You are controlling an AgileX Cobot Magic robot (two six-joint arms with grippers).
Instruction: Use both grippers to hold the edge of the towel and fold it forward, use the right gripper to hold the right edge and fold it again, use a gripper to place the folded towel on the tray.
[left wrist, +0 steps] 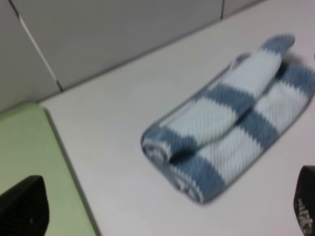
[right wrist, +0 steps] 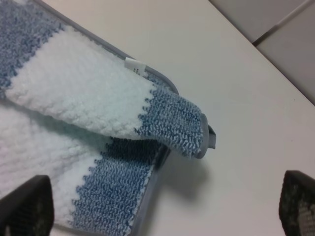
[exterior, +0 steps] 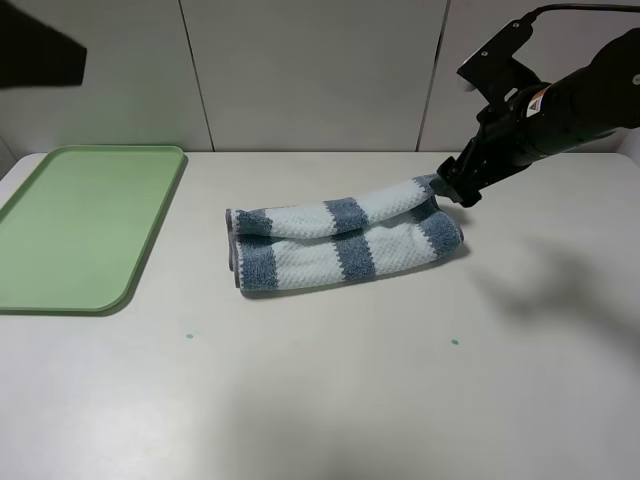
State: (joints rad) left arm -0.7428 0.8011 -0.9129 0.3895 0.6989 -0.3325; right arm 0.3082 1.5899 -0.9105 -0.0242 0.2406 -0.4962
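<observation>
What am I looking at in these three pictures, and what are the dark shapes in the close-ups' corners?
This is a two-armed robot at a white table. A folded striped towel lies on it, a green tray apart from it. The wide picture is from a high camera; the close-ups are from cameras on each wrist. The dark shapes are the right fingers, open at the towel's end, and the left fingers, open away from it. Nothing is held.

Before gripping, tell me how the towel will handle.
The towel is likely floppy: its top layer sags and curls. The waffle weave probably grips well. Lifted by one corner, the fold may fall open.
</observation>
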